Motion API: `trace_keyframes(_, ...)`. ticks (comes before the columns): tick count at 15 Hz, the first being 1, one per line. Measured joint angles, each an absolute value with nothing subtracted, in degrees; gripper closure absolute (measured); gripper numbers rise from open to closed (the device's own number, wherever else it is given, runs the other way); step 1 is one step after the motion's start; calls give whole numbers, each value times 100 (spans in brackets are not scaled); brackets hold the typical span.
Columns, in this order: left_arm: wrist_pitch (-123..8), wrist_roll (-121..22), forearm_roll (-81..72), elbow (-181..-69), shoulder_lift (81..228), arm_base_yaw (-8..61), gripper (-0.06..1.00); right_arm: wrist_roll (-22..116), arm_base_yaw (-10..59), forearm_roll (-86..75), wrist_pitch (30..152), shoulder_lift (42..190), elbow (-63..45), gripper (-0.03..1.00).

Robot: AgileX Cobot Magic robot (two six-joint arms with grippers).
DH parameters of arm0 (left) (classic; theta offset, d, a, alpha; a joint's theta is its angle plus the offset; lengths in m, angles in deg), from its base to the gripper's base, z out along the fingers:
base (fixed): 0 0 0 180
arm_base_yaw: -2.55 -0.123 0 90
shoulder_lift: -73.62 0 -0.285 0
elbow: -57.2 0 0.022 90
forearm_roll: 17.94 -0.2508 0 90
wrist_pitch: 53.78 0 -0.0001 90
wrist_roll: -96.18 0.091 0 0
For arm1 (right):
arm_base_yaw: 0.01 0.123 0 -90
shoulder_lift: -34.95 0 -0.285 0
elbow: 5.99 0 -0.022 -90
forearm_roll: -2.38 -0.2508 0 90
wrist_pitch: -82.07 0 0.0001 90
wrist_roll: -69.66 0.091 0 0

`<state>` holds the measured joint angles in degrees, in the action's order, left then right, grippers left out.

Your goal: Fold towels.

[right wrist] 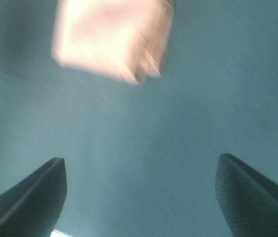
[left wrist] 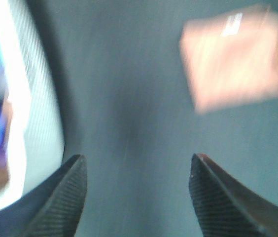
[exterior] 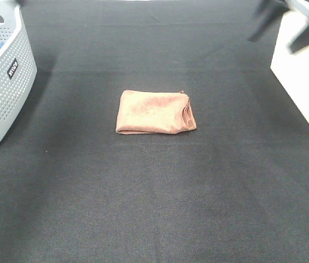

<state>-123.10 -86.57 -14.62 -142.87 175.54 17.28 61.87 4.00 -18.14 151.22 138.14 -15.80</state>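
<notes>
The rust towel (exterior: 155, 112) lies folded into a small rectangle in the middle of the dark table, its layered edges at its right side. It shows blurred in the left wrist view (left wrist: 236, 57), with a small white tag on it, and in the right wrist view (right wrist: 113, 37). My left gripper (left wrist: 136, 170) is open and empty, well away from the towel and beside the basket. My right gripper (right wrist: 141, 173) is open and empty, also clear of the towel. In the exterior high view only blurred parts of the right arm (exterior: 299, 19) show at the top right.
A grey perforated basket (exterior: 5, 82) with blue and purple cloth inside stands at the left edge; it also shows in the left wrist view (left wrist: 25, 123). A white box (exterior: 305, 82) stands at the right edge. Dark table cloth (exterior: 154, 208) surrounds the towel.
</notes>
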Motion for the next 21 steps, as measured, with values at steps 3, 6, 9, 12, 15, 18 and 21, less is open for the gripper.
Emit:
trace_keyframes(3,-12179,-8829,-1565,-12729,16403,1751,35,6370,400,-1321,14996,12679,-538,19)
trace_keyframes(6,-11829,-8886,-1560,-10861,14976,1756,35,6479,400,-1143,14595,11178,860,19)
trace_keyframes(9,-11795,-8892,-1560,-9331,13675,1756,35,6514,400,-948,14492,9803,2121,19)
trace_keyframes(12,-11823,-8886,-1560,-8191,12203,1756,35,6594,400,-822,14492,8451,3221,19)
trace_keyframes(15,-12179,-8874,-1554,-7704,10736,1756,35,6594,400,-811,14521,7259,3926,19)
trace_keyframes(18,-12098,-8588,-1485,-7693,9458,1756,35,6588,400,-702,14446,6308,4155,19)
trace_keyframes(21,-11640,-8227,-1393,-7544,9103,1756,35,6588,400,-559,14332,6159,4212,19)
